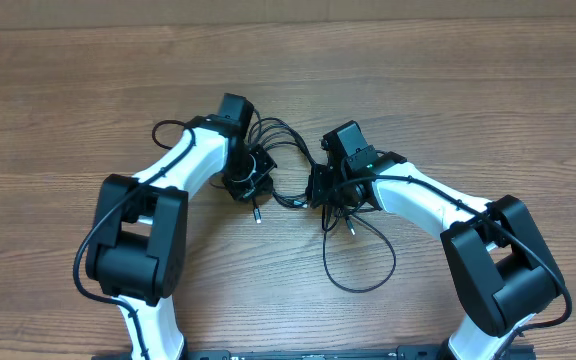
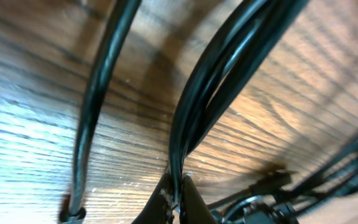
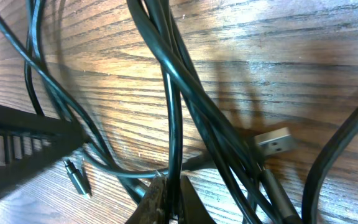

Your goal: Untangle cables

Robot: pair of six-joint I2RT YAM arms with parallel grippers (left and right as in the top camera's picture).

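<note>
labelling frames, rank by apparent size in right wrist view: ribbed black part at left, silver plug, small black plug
1. ribbed black part, cut off by the edge
2. silver plug
3. small black plug
The ribbed part may be nearer the camera, inflating it.

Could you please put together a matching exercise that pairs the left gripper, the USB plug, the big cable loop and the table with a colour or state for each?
Things:
1. left gripper
2. USB plug
3. big cable loop
4. table

Descriptions:
A. brown wood grain
B. lying slack near the right arm
C. shut on cables
D. silver

Pairs: 1-C, 2-D, 3-B, 4-A.
</note>
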